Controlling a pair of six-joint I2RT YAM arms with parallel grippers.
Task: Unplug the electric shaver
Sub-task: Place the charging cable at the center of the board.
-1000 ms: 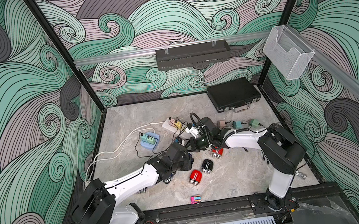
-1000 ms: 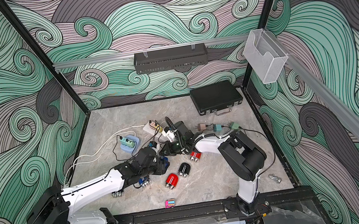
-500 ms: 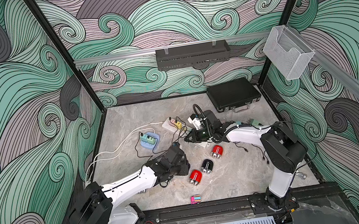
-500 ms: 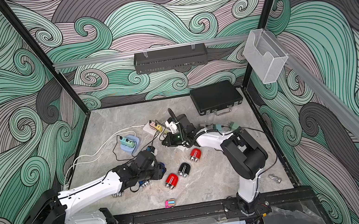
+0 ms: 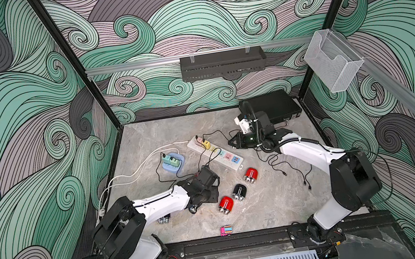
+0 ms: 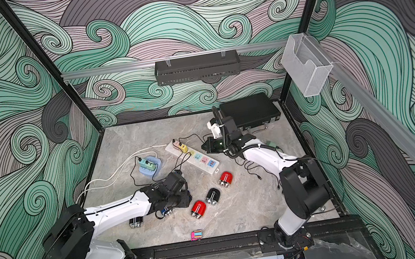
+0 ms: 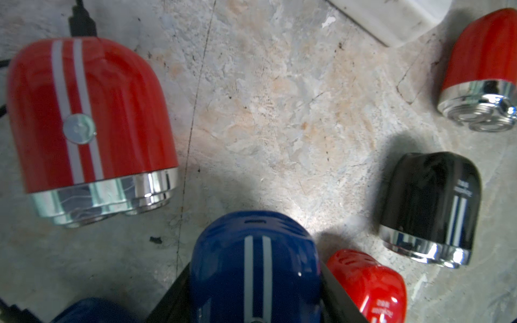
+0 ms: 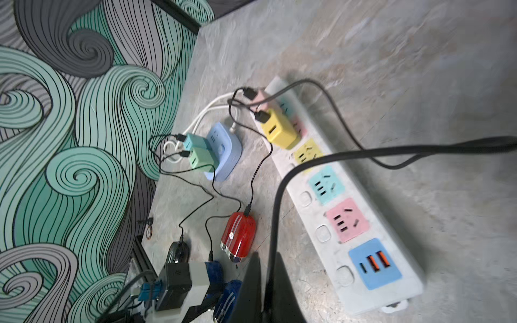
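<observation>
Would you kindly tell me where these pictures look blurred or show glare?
Left wrist view: the blue shaver and the corded red shaver look soft, and its chrome glints. Right wrist view: the cable close to the lens is smeared, while the wall is sharp. Both top views: crisp, evenly lit.

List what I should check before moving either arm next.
1. Grip of the left gripper on the blue shaver: ok.
2. No cord in the blue shaver's top: ok.
3. Grip of the right gripper on the black cable: ok.
4. Loose end of the black cable clear of everything: cannot tell, hidden under the fingers.
5. Room beside the left gripper: not ok, a red shaver lies close to one finger.
</observation>
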